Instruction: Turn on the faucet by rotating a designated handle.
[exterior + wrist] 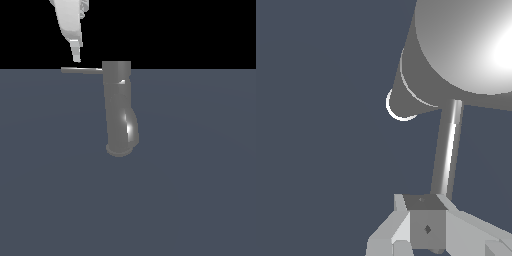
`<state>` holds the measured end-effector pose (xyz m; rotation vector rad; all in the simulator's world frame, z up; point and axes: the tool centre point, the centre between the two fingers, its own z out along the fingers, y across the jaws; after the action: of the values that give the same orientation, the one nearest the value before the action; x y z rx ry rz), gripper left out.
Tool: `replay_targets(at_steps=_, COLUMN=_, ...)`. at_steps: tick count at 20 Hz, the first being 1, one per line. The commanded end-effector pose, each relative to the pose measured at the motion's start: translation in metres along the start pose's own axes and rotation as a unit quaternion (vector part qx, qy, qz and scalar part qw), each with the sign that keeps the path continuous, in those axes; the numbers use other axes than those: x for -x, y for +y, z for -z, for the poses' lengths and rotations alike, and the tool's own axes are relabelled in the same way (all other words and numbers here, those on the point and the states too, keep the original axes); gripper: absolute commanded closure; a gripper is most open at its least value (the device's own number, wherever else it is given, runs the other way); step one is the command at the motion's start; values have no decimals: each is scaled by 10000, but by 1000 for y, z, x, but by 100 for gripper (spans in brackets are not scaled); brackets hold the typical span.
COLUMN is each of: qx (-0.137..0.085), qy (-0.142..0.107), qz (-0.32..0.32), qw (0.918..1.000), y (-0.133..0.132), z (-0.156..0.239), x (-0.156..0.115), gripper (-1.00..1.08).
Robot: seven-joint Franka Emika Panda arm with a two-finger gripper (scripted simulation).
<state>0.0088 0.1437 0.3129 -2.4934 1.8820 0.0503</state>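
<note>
The glossy grey faucet (118, 107) stands upright mid-scene, its curved spout (125, 135) bending down toward the floor. A thin grey handle (81, 70) sticks out sideways from the faucet's top toward the exterior view's left. My white gripper (76, 56) hangs just above the handle's outer end with a small gap, fingers together and nothing held. In the wrist view the faucet's round top (466, 45) and the rim at its foot show, and the handle (448, 150) runs to my gripper (423, 225), whose fingers cover part of the rod.
A flat dark blue-grey floor (200, 190) spreads around the faucet. Nothing else shows in either view.
</note>
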Motion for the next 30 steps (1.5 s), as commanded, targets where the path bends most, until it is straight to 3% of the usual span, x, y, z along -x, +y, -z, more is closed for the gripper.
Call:
replay_targets(at_steps=1, qx=-10, qy=52, qz=-213, qw=9998, y=-7, z=-8, x=4, gripper=108)
replay_targets(at_steps=18, qx=-38, qy=177, qz=-664, qw=9976, y=-23, z=-28, x=15, gripper=108)
replay_targets(at_steps=30, qx=-38, qy=177, qz=-664, qw=9976, y=10, z=-28, x=17, gripper=108)
